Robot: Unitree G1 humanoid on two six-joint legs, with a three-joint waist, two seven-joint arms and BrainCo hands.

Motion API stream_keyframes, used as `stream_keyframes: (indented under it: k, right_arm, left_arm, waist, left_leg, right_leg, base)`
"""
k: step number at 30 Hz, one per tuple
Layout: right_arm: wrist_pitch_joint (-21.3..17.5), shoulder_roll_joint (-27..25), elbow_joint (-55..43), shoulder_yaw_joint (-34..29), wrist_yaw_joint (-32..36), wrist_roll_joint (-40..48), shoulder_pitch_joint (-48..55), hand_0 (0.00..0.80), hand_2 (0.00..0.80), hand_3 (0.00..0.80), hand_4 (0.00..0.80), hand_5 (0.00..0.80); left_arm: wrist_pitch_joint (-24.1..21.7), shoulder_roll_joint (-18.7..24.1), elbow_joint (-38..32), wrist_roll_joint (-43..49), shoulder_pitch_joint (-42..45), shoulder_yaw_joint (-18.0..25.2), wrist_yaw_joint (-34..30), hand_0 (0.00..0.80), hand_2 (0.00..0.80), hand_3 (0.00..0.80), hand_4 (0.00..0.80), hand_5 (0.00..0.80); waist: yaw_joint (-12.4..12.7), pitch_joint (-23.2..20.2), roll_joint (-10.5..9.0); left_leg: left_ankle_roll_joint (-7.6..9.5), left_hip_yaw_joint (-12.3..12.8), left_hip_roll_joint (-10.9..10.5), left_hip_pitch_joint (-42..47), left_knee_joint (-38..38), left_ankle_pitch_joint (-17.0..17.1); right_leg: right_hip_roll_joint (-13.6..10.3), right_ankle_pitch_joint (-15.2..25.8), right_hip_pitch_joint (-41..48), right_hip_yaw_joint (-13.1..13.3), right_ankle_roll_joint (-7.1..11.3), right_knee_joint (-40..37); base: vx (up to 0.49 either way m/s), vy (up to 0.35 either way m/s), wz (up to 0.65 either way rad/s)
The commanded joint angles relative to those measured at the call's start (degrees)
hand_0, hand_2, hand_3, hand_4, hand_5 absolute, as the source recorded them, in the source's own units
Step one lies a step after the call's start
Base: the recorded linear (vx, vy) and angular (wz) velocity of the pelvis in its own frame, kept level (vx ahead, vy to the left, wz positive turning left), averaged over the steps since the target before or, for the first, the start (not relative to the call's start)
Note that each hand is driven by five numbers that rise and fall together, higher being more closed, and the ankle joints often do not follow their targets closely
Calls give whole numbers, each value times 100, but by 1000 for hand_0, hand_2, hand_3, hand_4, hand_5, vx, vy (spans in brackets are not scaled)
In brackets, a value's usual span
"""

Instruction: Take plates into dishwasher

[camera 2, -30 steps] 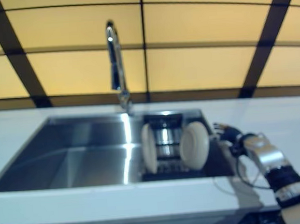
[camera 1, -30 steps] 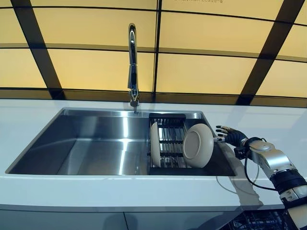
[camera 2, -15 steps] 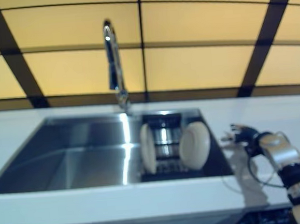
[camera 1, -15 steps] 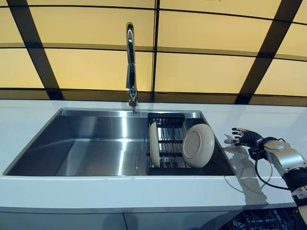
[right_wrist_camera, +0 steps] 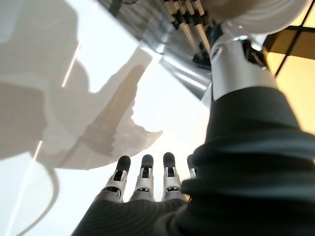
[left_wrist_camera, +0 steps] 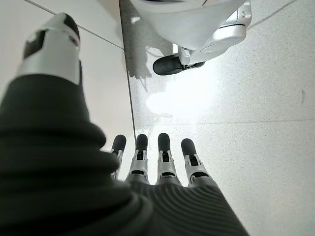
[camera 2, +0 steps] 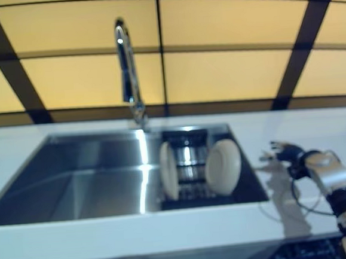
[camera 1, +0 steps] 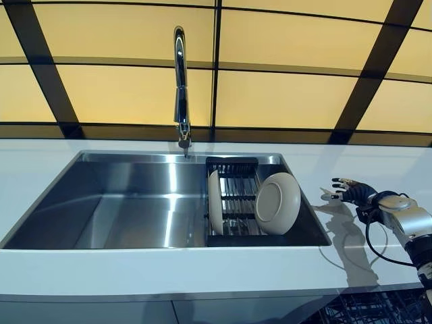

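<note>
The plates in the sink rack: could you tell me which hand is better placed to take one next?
Probably the right. The right hand hangs open over the counter beside the nearer plate. The left hand points at the floor.

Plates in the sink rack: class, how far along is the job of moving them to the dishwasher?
Done: nothing; both plates stand in the sink rack. In hand: nothing; the right hand hovers open above the counter, the left hand open by the floor. Left: both plates.
</note>
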Motion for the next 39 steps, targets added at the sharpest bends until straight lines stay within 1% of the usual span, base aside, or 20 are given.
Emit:
stream_keyframes:
  k: [1,9,18,31,39]
  right_arm:
    - [-206,-77,-280,-58,-7,290,-590,0,0,0,0,0]
    - [-191,98,-954,-191,-22,503,-439,0,0,0,0,0]
    - [-58,254,-1525,-266,-59,404,-234,0,0,0,0,0]
    - [59,349,-1515,-168,87,311,-219,0,0,0,0,0]
    - [145,428,-1279,-65,231,274,-188,0,0,0,0,0]
  left_arm:
    - [-96,270,262,41,-214,-208,44,0,0,0,0,0]
    - [-136,239,313,57,-188,-137,43,0,0,0,0,0]
    - [-141,215,306,68,-190,-75,52,0,0,0,0,0]
    - [-103,207,307,73,-228,-86,69,0,0,0,0,0]
    - [-124,215,279,106,-207,-101,58,0,0,0,0,0]
  waist:
    - [27,-108,-295]
    - [-8,-108,-298]
    - [-62,-120,-294]
    - [-45,-135,-308]
    - [5,-110,-304]
  left_leg:
    - [227,116,-241,24,10,-22]
    - [228,126,-248,13,10,-17]
    - [235,147,-259,10,10,-17]
    - [240,153,-263,9,10,-16]
    - [244,124,-271,5,10,-15]
  right_leg:
    - [-324,12,274,-45,319,84]
    - [-323,4,278,-57,316,80]
    - [-325,7,261,-38,325,87]
    - [-329,9,259,-59,329,91]
    - [-337,10,262,-83,328,96]
  base:
    - [0,0,0]
    - [0,0,0]
    - [0,0,0]
    - [0,0,0]
    - [0,0,0]
